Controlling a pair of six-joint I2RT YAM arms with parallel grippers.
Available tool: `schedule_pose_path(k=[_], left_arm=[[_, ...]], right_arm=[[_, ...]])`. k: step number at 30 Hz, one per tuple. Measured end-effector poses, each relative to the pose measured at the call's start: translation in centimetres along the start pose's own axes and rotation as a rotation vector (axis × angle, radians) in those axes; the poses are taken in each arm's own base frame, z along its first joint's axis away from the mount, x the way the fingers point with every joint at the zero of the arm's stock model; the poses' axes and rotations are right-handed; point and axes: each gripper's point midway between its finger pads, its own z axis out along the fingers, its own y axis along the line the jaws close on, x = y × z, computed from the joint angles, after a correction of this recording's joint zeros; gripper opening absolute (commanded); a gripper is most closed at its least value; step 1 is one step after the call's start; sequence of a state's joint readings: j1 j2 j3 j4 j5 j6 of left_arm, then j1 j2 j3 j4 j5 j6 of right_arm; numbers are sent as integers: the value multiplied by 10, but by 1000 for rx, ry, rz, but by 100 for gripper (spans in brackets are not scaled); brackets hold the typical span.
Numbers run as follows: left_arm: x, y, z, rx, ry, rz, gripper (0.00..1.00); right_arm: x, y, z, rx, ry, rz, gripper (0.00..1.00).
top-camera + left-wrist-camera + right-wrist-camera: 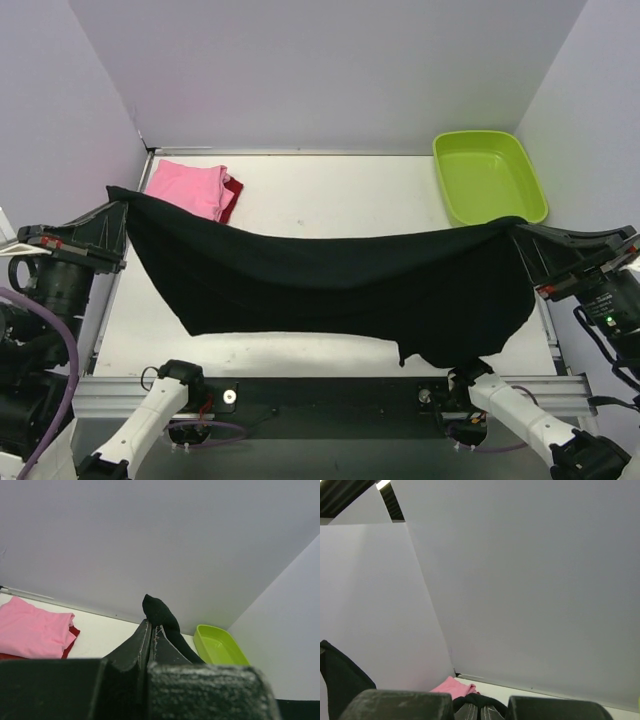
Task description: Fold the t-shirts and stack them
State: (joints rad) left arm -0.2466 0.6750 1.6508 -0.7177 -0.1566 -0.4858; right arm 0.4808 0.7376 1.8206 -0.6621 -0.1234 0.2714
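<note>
The large black t-shirt (330, 285) hangs stretched in the air between my two grippers, sagging in the middle above the table. My left gripper (118, 205) is shut on its left corner; a bunch of black cloth (159, 611) pokes out past the closed fingertips (151, 626). My right gripper (522, 232) is shut on the right corner; black cloth (479, 700) sits over the closed tips. The pink t-shirt (192, 187) lies folded on the dark red t-shirt (232, 198) at the back left, and shows in the left wrist view (32, 628) and right wrist view (451, 686).
A lime-green plastic tub (488, 176) stands at the back right, also in the left wrist view (219, 645). White walls enclose the back and both sides. The metal rail (330, 392) with the arm bases runs along the near edge.
</note>
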Motion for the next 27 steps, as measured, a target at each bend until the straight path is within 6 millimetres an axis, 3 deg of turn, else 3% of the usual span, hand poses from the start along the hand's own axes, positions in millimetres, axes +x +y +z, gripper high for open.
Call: schedule_pose_path(k=[3, 6, 11, 15, 18, 21, 22, 23, 24, 25, 27], left_arm=[[20, 7, 12, -12, 40, -3, 0], [76, 30, 37, -66, 147, -8, 0], [237, 108, 68, -277, 476, -10, 0], [325, 161, 73, -437, 653, 12, 0], [351, 185, 84, -504, 679, 19, 0], [358, 202, 111, -534, 636, 12, 0], [361, 207, 119, -545, 628, 12, 0], [363, 212, 127, -554, 620, 12, 17], [364, 215, 134, -559, 616, 11, 54], [367, 219, 143, -563, 612, 11, 90], [369, 224, 159, -571, 608, 13, 94]], right_arm=[[16, -8, 13, 33, 33, 19, 0], [70, -30, 43, 117, 157, 43, 0], [215, -93, 108, 363, 523, 32, 0], [300, -139, 147, 509, 721, 11, 0], [331, -177, 165, 609, 759, 8, 0], [334, -201, 178, 673, 723, -14, 0], [334, -207, 182, 691, 715, -25, 26], [332, -213, 188, 705, 702, -35, 54], [331, -217, 195, 712, 692, -42, 83], [331, -220, 200, 722, 683, -40, 100], [329, -225, 211, 735, 662, -53, 100]])
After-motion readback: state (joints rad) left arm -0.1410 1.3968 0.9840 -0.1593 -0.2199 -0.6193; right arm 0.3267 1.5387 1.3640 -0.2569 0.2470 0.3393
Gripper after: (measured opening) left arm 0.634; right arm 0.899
